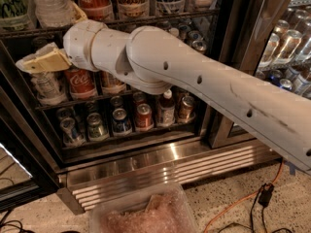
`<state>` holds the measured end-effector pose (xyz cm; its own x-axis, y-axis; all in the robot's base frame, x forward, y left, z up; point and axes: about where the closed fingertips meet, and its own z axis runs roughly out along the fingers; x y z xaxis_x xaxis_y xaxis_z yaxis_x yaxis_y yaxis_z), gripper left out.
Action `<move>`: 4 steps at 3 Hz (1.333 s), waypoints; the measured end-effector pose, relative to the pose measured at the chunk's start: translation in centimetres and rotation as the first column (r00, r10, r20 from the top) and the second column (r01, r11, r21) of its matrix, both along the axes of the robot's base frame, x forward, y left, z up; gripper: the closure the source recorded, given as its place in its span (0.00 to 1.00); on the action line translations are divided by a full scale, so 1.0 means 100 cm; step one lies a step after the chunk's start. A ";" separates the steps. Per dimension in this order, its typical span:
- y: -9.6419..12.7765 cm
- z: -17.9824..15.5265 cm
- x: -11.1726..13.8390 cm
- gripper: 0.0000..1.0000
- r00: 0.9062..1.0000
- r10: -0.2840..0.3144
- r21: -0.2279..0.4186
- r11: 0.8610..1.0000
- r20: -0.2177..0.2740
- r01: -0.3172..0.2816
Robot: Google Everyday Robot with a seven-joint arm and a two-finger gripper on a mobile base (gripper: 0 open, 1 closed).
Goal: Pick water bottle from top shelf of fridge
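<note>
The water bottle (51, 4), clear ribbed plastic, stands at the left end of the top shelf (165, 15), a dark wire rack with a thin front rail inside the fridge (160, 171), whose base panel is ribbed stainless steel. The beige, wedge-shaped gripper (41, 62) on the smooth white arm spans that rack's front edge, just beside a red cola can (80, 81). It is open.
</note>
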<state>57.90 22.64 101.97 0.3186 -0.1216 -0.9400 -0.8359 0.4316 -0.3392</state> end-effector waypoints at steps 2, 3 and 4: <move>-0.001 0.013 0.019 0.00 0.999 -0.032 0.024 0.999 0.043 0.031; -0.005 0.020 0.022 0.00 0.998 -0.045 0.022 0.999 0.051 0.044; -0.007 0.020 0.028 0.00 0.998 -0.052 0.024 0.998 0.041 0.051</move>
<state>60.70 21.90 103.98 0.3515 -0.1180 -0.9287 -0.7976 0.4817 -0.3631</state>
